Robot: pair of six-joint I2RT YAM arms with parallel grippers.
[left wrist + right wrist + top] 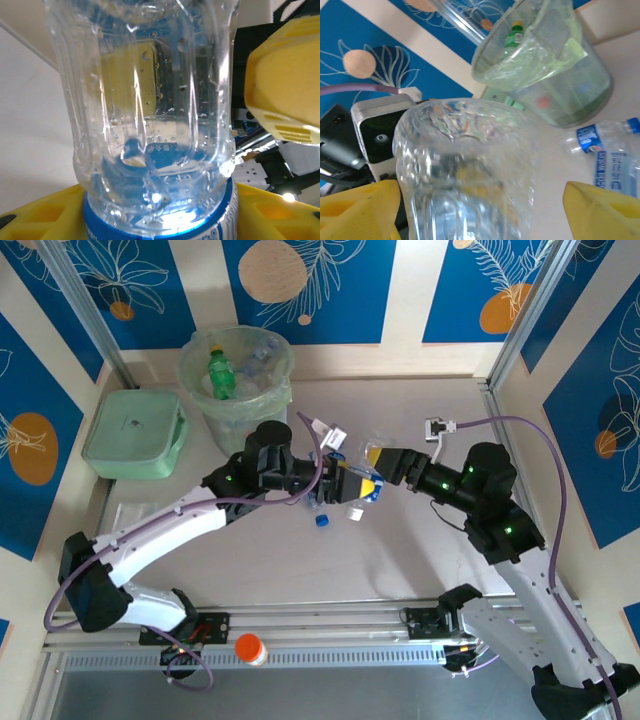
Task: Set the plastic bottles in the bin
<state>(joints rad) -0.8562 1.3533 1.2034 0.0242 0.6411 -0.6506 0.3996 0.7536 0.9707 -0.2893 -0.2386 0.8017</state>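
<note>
Step in hand: I judge a handover of one clear bottle (pixel 345 483) between my two arms, mid-bench, just in front of the bin (pixel 237 380)

Left pincer (pixel 335 483): fingers (pixel 40 220) flank the blue-labelled end; they clamp it now

Right pincer (pixel 368 480): fingers (pixel 602 210) stand apart from the bottle's sides

How to do it well: I'd confirm the left grip is firm before backing the right arm away; then lift clear of the rim

Count: one bottle between the pincers; at least two more lying on the bench (pixel 600 145); one green bottle (pixel 220 370) plus some clear ones in the bin, number unclear
</note>
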